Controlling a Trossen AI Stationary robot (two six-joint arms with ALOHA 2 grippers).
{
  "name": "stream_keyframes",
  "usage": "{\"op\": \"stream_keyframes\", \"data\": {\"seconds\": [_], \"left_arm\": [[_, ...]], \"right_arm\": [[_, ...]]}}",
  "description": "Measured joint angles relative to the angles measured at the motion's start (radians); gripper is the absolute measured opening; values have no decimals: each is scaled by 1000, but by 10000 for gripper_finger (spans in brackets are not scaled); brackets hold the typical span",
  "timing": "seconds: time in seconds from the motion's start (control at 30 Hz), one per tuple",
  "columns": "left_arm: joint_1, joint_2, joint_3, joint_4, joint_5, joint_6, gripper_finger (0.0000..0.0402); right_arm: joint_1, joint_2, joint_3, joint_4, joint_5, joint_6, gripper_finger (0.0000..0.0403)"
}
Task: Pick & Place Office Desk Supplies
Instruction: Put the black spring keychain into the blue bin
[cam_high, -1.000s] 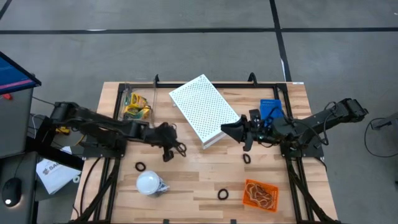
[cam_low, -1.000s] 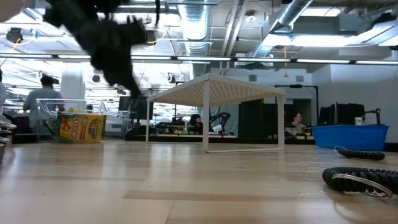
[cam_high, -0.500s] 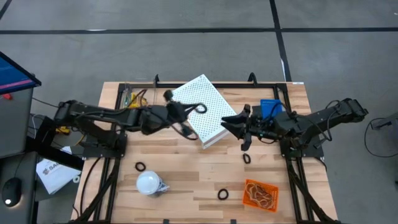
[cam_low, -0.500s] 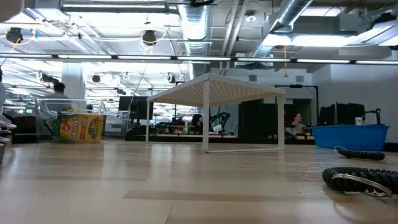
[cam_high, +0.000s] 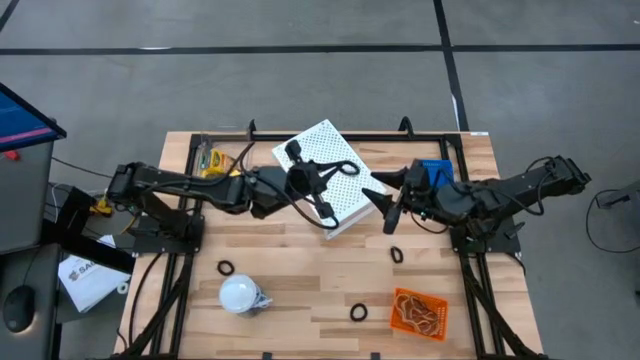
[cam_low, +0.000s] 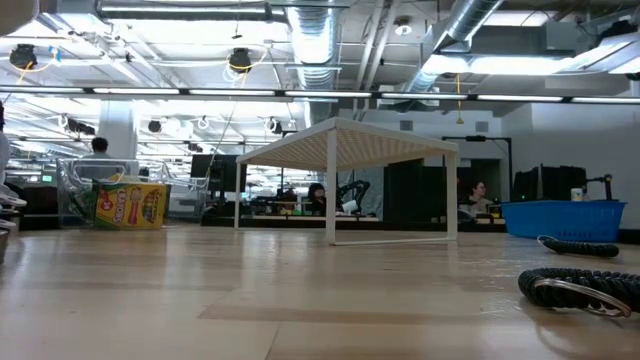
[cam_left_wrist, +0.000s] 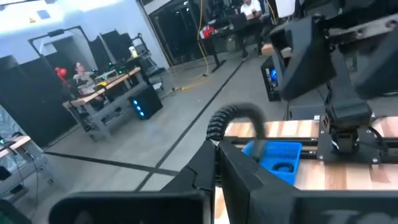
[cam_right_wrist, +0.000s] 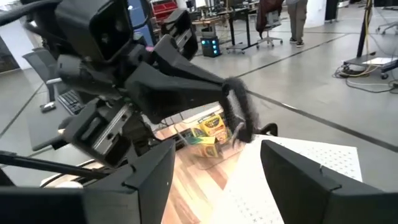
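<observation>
Left gripper (cam_high: 335, 168) now over white perforated shelf (cam_high: 325, 165) — black ring (cam_high: 348, 167) held

black ring (cam_high: 333, 170) held aloft; crayon boxes (cam_high: 212, 163) at table's far-left.

A big white perforated shelf (cam_high: 327, 175) sits askew near the far edge of the wooden table (cam_high: 300, 290), about midway along it. A small blue basket (cam_high: 436, 172) rests toward the far right corner. A white bulb-like object (cam_high: 240, 295) lies near the front edge, left of centre, perhaps with something clear beside it.
</observation>
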Motion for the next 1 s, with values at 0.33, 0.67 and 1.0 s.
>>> {"op": "stream_keyframes", "data": {"seconds": [0.33,0.67,1.0], "left_arm": [[-8,2,0,43,1,-7,3],[-8,2,0,45,1,-32,2],[-8,1,-1,45,4,-45,3]], "right_arm": [[-76,0,0,-14,-57,-23,221],[-164,2,0,17,-215,-24,221],[-217,62,-2,88,-315,-22,209]]}}
